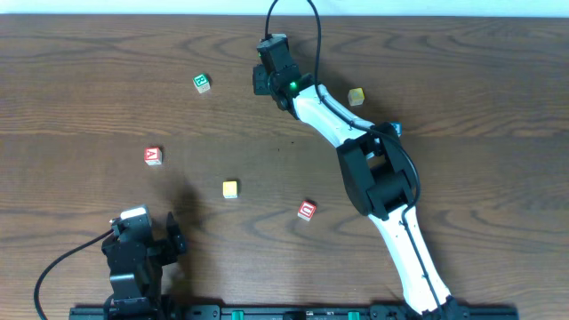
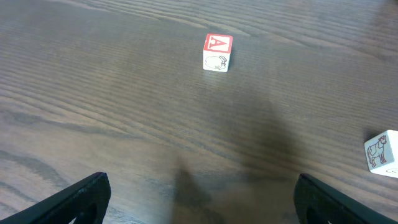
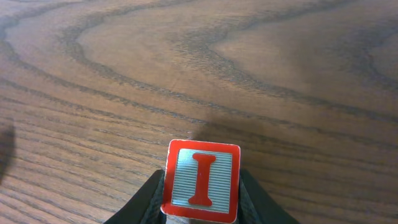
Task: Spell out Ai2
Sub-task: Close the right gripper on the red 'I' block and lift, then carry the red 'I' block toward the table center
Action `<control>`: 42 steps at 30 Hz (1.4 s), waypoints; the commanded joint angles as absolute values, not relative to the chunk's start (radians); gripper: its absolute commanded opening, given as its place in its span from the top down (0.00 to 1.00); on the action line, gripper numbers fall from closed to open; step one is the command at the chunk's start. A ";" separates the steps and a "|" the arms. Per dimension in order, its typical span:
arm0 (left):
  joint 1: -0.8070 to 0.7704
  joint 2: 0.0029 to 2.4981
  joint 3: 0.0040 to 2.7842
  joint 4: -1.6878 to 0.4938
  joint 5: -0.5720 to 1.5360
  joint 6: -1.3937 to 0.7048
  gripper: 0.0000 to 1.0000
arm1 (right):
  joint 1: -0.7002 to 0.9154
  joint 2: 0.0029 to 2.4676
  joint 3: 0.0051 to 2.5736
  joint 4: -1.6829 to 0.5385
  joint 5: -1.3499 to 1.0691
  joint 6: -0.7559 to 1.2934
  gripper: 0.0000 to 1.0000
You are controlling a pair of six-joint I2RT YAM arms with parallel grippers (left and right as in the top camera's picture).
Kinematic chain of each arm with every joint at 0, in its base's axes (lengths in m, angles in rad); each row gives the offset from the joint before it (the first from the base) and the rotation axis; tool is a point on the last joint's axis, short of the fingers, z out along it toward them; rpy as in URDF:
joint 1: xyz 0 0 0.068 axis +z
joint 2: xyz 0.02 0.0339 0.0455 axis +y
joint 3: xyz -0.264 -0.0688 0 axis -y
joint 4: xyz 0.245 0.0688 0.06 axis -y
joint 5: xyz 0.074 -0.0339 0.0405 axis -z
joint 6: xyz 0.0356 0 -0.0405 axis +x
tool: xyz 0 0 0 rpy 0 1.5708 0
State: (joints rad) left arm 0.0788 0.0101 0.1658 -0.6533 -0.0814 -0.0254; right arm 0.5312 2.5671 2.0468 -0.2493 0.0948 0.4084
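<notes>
Lighting is even and diffuse, from above, in all three views. The wooden table (image 1: 462, 80) reads moderately bright, without glare. Shadows are soft-edged: a faint patch just beyond the left arm (image 1: 132, 253) in the overhead view, a broad dark smear mid-frame in the left wrist view. The I block (image 3: 200, 180) renders sharp, with a soft shadow behind it

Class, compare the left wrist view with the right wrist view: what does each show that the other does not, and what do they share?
Only the left wrist view: the red A block, a cow-picture block at the right edge, and the left end effector, open and holding nothing. Only the right wrist view: the red I block, gripped by the right end effector. Both: the wood-grain table.
</notes>
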 commanded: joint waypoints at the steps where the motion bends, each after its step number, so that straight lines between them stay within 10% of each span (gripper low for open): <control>1: 0.085 0.004 0.157 -0.655 -0.087 -0.022 0.05 | 0.523 2.541 2.069 -0.260 0.109 0.372 0.87; 3: 0.085 0.004 0.157 -0.655 -0.087 -0.022 0.05 | 0.523 2.517 2.070 -0.285 0.109 0.333 0.99; 28: 0.085 0.004 0.157 -0.655 -0.087 -0.022 0.05 | 0.539 2.154 2.060 -1.000 0.224 0.473 0.99; 42: 0.085 0.004 0.157 -0.655 -0.087 -0.022 0.05 | 0.543 2.083 1.760 -0.739 0.006 0.436 0.99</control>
